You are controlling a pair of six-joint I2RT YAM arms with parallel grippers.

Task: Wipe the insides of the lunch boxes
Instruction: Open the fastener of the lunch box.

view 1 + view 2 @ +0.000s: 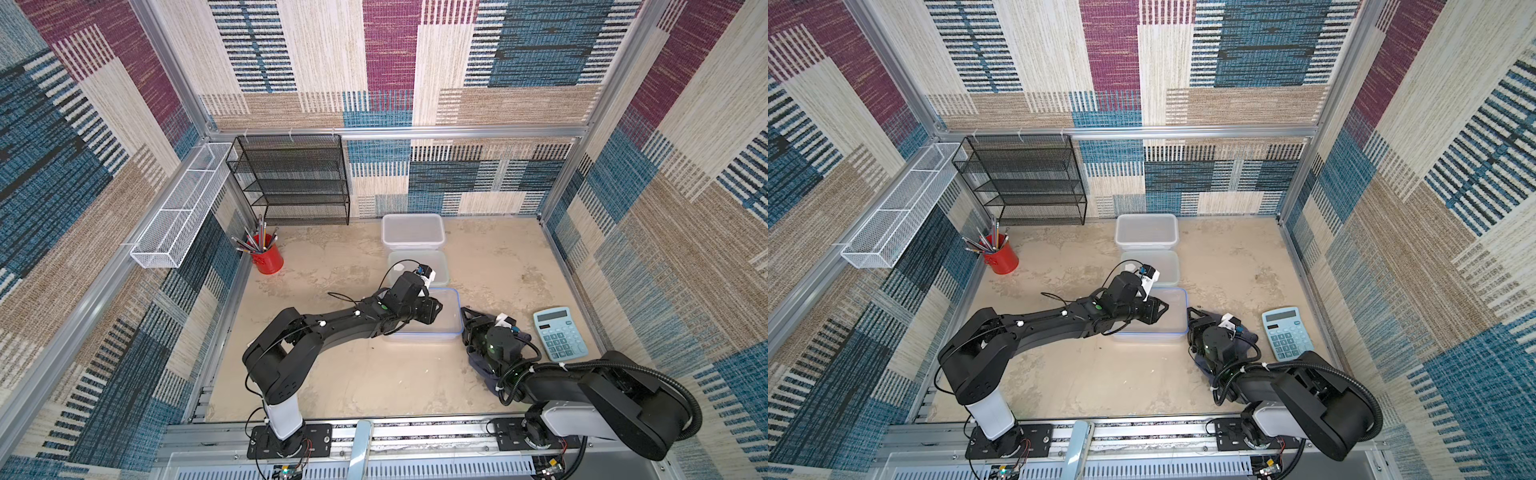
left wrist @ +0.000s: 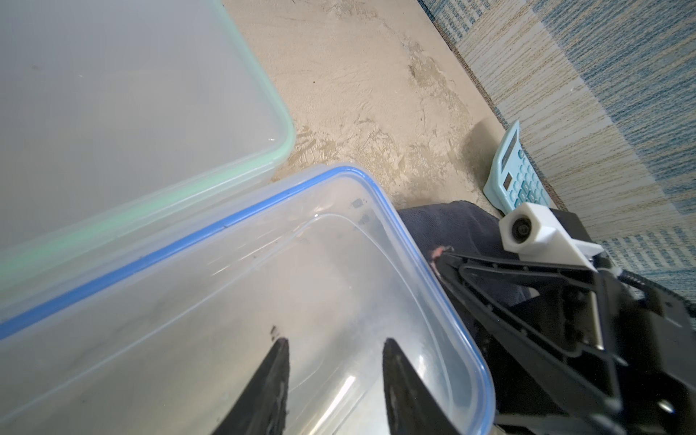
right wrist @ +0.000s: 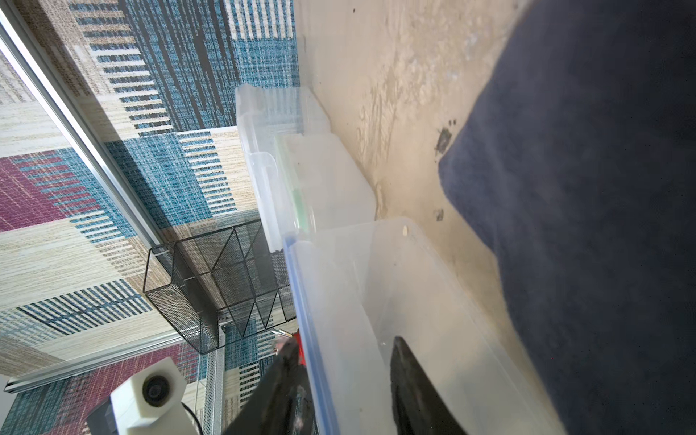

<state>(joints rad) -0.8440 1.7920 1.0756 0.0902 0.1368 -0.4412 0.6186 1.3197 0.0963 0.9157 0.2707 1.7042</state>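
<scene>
Left wrist view looks down past my left jaws, which stand apart with nothing between them, both fingertips (image 2: 280, 357) hanging over the inside of the blue-rimmed lunch box (image 2: 376, 233). That clear box sits near the middle of the tabletop (image 1: 353, 374), a little toward the right edge. Toward the far edge from it lies the green-rimmed lunch box (image 1: 440, 262), the two rims just beside each other. Past that the frosted lunch box (image 1: 413, 232) stands close to the far edge, so the three make one row.

My right jaws are at the right end wall of the blue-rimmed lunch box, over the dark blue cloth (image 1: 478, 368) that lies on the tabletop beside that wall. In the right wrist view they stand apart, one fingertip (image 3: 292, 361) at the blue rim and the other lower, in front of the clear wall. I see nothing pinched between them.

A light blue calculator (image 1: 560, 334) lies near the right edge, just beside the cloth. A red cup of pencils (image 1: 266, 257) stands by the left edge, and a black mesh rack (image 1: 291, 183) fills the far left corner.
</scene>
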